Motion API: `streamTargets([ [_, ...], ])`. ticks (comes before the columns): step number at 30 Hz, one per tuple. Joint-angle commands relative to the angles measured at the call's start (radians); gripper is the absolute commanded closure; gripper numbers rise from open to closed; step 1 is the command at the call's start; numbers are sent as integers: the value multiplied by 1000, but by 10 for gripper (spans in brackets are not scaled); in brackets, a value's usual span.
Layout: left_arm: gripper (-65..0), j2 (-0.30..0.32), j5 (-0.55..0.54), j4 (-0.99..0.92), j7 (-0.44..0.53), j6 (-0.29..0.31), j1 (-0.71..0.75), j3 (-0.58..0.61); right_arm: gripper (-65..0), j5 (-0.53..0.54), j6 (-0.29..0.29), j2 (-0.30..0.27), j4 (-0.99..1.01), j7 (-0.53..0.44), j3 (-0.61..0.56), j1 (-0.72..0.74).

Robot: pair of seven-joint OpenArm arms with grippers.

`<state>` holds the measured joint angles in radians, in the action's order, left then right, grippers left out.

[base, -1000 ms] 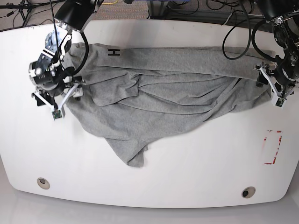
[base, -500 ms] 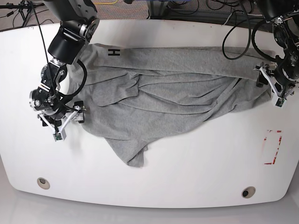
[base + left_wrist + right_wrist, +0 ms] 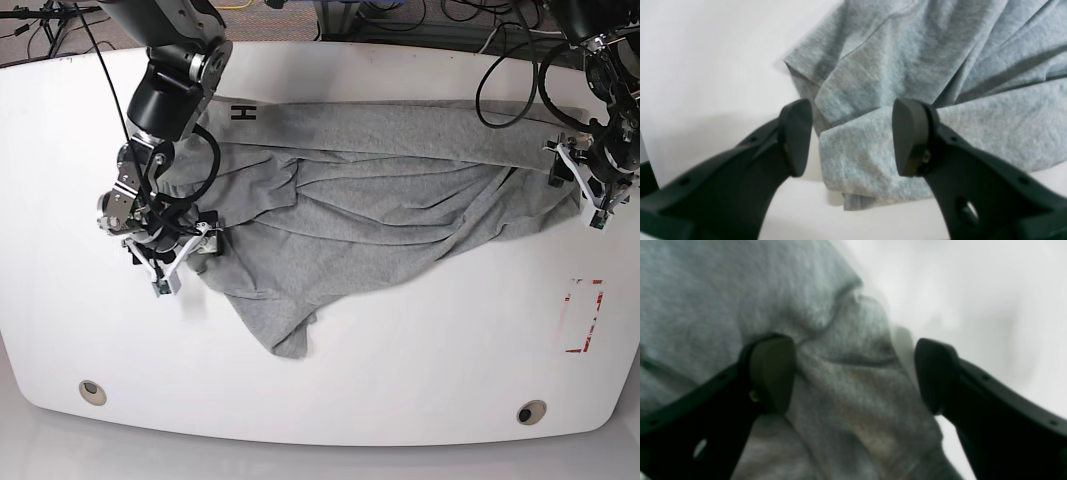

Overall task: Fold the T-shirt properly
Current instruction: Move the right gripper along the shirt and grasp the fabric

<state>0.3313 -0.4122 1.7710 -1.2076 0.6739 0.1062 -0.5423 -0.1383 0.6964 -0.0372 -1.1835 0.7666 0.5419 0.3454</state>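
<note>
The grey T-shirt point(image 3: 360, 200) lies crumpled across the white table point(image 3: 420, 370), with a black letter H point(image 3: 243, 113) showing near its far left. My right gripper point(image 3: 168, 258) hovers at the shirt's left edge. In the right wrist view this gripper point(image 3: 853, 373) is open, its fingers point(image 3: 773, 373) astride a wrinkled fold of the T-shirt point(image 3: 846, 400). My left gripper point(image 3: 586, 196) is at the shirt's right edge. The left wrist view shows it point(image 3: 853, 136) open around a folded corner of the T-shirt point(image 3: 857, 160).
A red rectangular mark point(image 3: 585, 315) is on the table at the right. Two round holes point(image 3: 92, 391) point(image 3: 532, 411) sit near the front edge. Black cables point(image 3: 500, 80) hang over the far right side.
The right arm has swung toward the table's front and then rightward along the shirt's left edge, onto the cloth. The left arm has not moved, but the shirt's left edge has been pushed rightward and bunched up.
</note>
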Motion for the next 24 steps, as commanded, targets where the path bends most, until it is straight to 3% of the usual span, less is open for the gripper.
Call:
streamTargets([
  [1,-360,16,-7,16,15,-3,-24,-8,-490,10,2,9,-17,-19,-1,25],
  [5,-361,16,-7,8,15,-4,-52,-19,-365,10,2,13,-17,-54,-1,25],
  [9,-367,-18,-1,-10,13,-6,-87,-66,-170,6,2,15,11,-86,-1,24],
  [13,-401,-42,0,-70,12,-7,-141,-101,-16,4,2,12,38,-91,-3,24],
  [17,-446,-44,0,-176,12,-16,-190,-108,-5,2,2,12,41,-91,-3,24],
  [24,-460,-44,-6,-334,13,-122,-251,-108,-6,2,2,12,41,-91,-3,24],
])
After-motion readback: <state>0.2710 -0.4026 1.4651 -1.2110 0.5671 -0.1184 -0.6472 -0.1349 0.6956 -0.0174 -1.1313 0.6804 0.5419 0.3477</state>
